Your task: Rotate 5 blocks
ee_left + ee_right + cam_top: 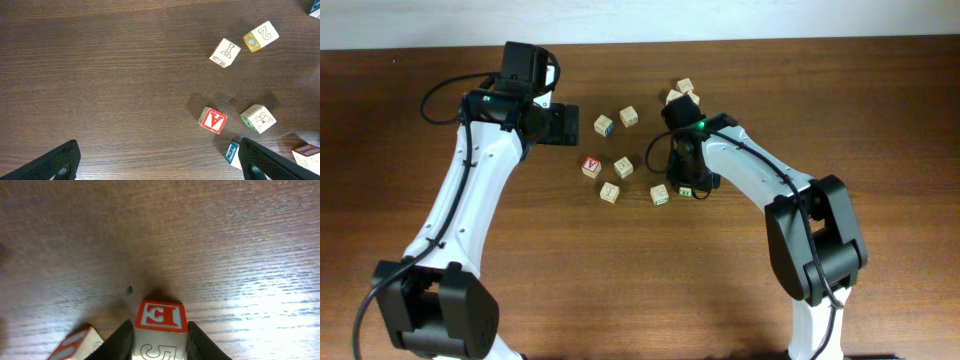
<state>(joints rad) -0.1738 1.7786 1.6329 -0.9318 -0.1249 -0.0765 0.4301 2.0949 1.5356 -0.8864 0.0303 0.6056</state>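
The left arm [470,190] reaches from the tabletop's [880,100] near-left corner toward the far edge, its left gripper [159,141] spread wide and empty beside the scattered blocks [623,167], while the bent right arm [760,170] points its right gripper [160,336] downward, fingers [122,340] pressed against a red-lettered block [161,316].

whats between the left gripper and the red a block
A blue-sided block: the left wrist view shows it between the left gripper's right finger and the red A block.
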